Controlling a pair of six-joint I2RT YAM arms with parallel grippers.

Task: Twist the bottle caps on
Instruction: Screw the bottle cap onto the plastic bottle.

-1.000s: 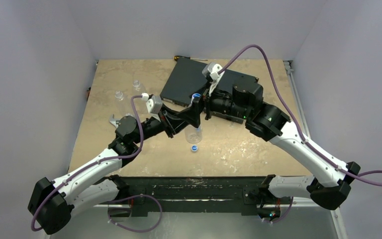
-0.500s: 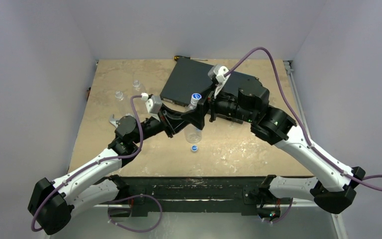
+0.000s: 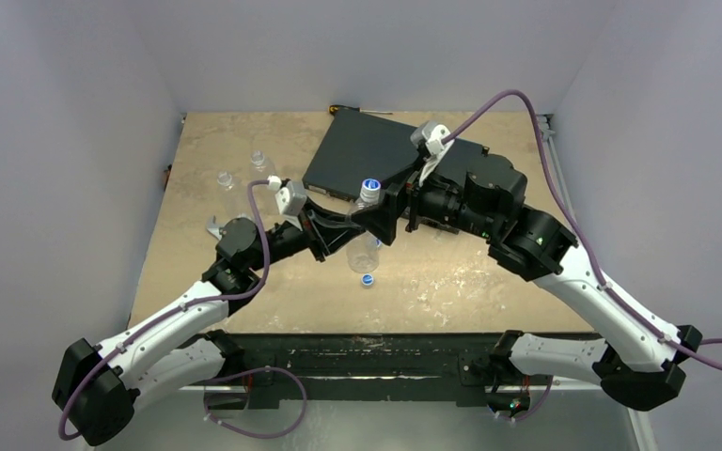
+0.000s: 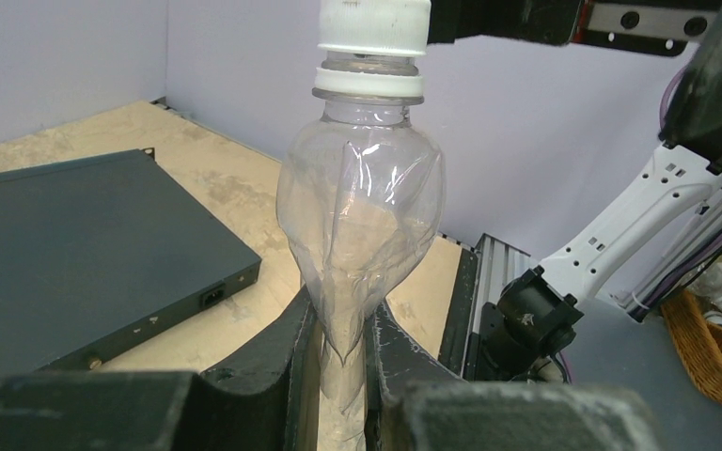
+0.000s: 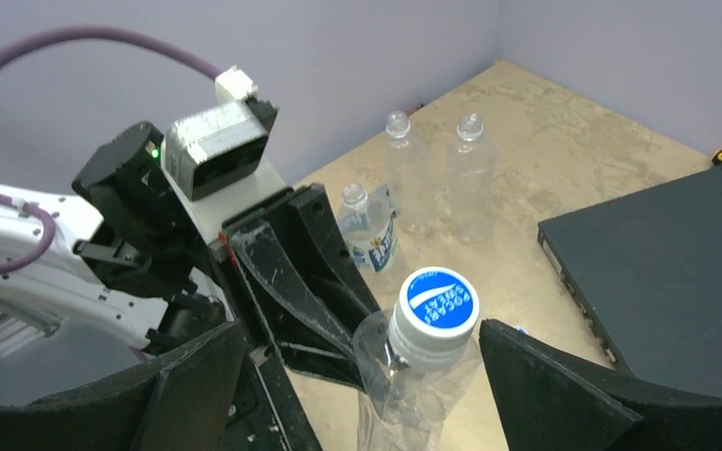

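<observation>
My left gripper (image 3: 352, 231) (image 4: 341, 349) is shut on a clear bottle (image 3: 367, 250) (image 4: 365, 216), squeezing its upper body flat and holding it upright above the table. A blue and white cap (image 3: 369, 186) (image 5: 435, 305) sits on its neck; in the left wrist view only the cap's white side (image 4: 373, 23) shows. My right gripper (image 3: 387, 214) (image 5: 367, 381) is open, its jaws wide apart on either side of the cap and clear of it. A loose blue cap (image 3: 367, 279) lies on the table just in front of the bottle.
A flat black box (image 3: 357, 155) (image 4: 75, 254) (image 5: 667, 254) lies behind the bottle. Two uncapped clear bottles (image 3: 225, 178) (image 3: 258, 162) (image 5: 404, 169) (image 5: 471, 174) stand at the far left, with a labelled bottle (image 5: 369, 235) near them. A screwdriver (image 3: 343, 110) lies at the back edge.
My right gripper was already open and has moved back a little to the right, leaving the cap on the bottle. The left gripper and bottle have stayed put.
</observation>
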